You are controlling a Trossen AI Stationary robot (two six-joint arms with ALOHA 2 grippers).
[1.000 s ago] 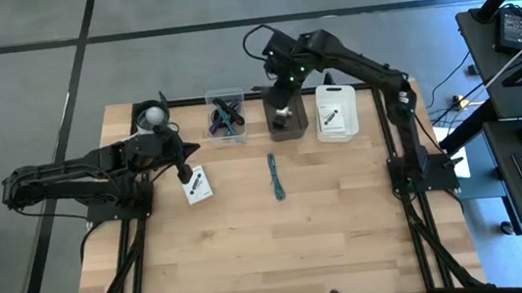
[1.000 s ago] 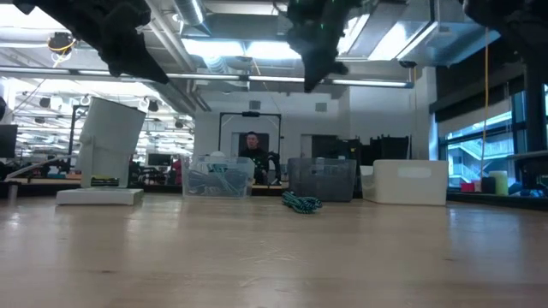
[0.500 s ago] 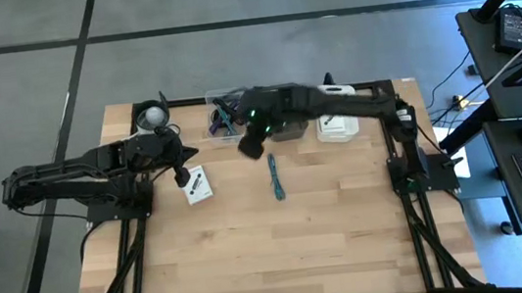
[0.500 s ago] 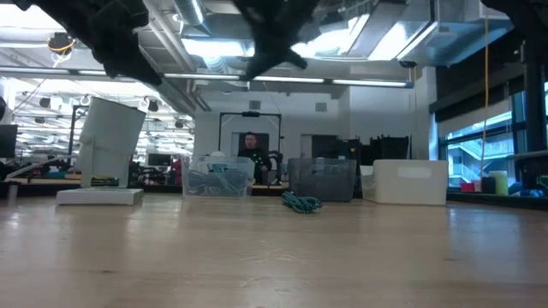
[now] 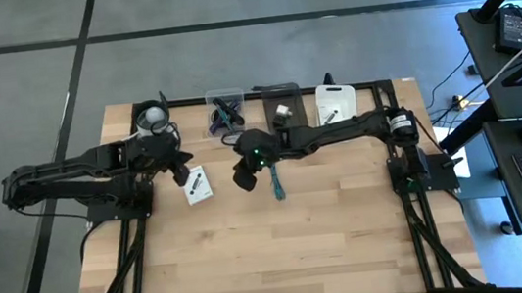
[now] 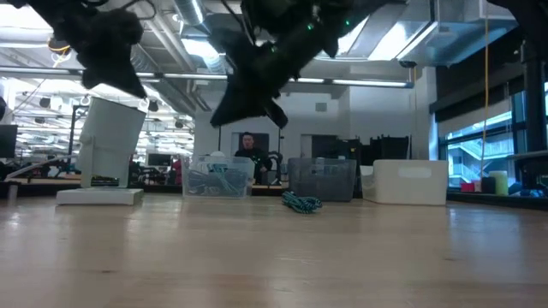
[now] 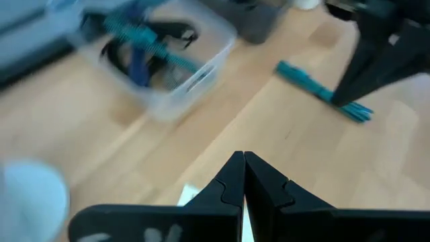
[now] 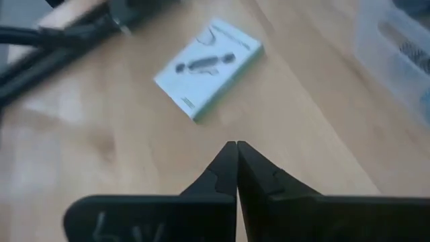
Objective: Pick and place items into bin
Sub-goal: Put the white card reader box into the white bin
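A white card with black print (image 5: 196, 185) lies flat on the wood table, also seen in the right wrist view (image 8: 208, 67). To its right a teal strap (image 5: 274, 180) lies stretched on the table (image 7: 322, 91). My right gripper (image 5: 243, 176) hovers shut between the card and the strap, above the table, touching nothing (image 8: 235, 151). My left gripper (image 5: 185, 170) is shut too, just above the card's far left (image 7: 242, 161). At the far edge stand a clear bin (image 5: 226, 114) with straps, a dark bin (image 5: 282, 95) and a white bin (image 5: 335, 128).
A round white-grey object (image 5: 149, 118) stands at the table's far left corner. The dark bin holds a small pale item (image 5: 280, 111) and the white bin a printed card (image 5: 329, 114). A person (image 6: 250, 145) shows in the room beyond the table.
My right gripper has swung from above the dark bin toward the table's left and near side and come down, now low between the card and the teal strap, still shut. My left gripper has rolled a little in place. Card and strap have not moved.
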